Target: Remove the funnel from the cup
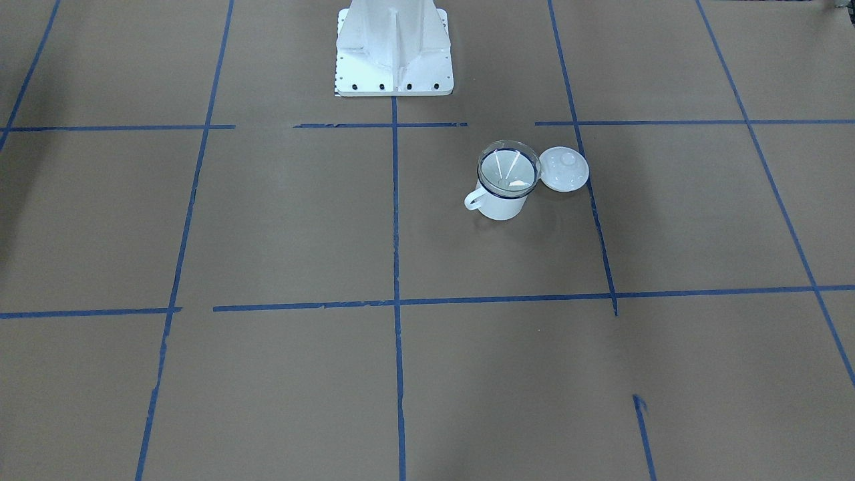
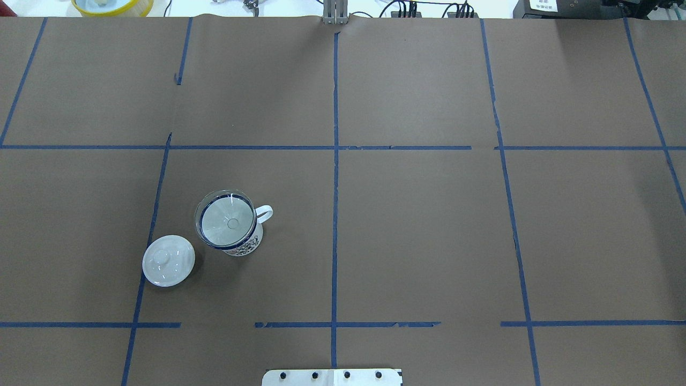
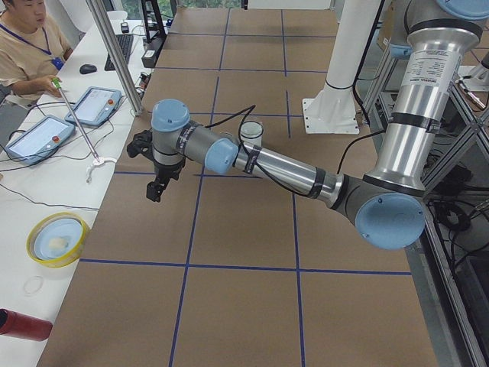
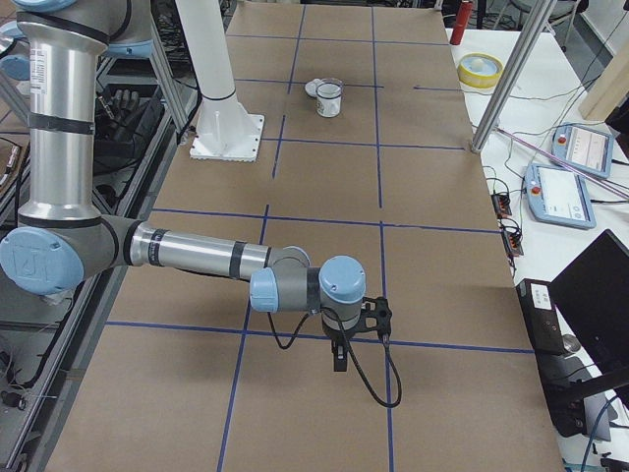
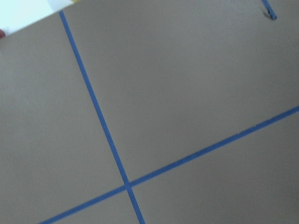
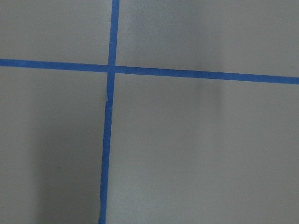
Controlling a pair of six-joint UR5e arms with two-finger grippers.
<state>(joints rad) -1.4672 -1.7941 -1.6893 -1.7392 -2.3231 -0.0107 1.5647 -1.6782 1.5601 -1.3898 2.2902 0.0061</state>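
The cup (image 1: 501, 204) is a white enamel mug with a dark blue rim, and it stands upright on the brown table. The clear funnel (image 1: 507, 167) sits in its mouth, with its rim resting on the mug's rim. Both show in the overhead view as the funnel (image 2: 225, 222) and the cup (image 2: 247, 246), with the handle pointing right. My left gripper (image 3: 157, 187) hangs above the table, far from the cup (image 3: 250, 134). My right gripper (image 4: 339, 359) hangs over the far end of the table from the cup (image 4: 329, 99). Both grippers are open.
A white knobbed lid (image 1: 564, 169) lies flat right beside the cup and also shows in the overhead view (image 2: 168, 260). The robot base (image 1: 394, 47) stands at the table edge. A yellow bowl (image 3: 55, 238), a red bottle (image 3: 23, 325) and an operator (image 3: 27, 46) are beyond the table's far side.
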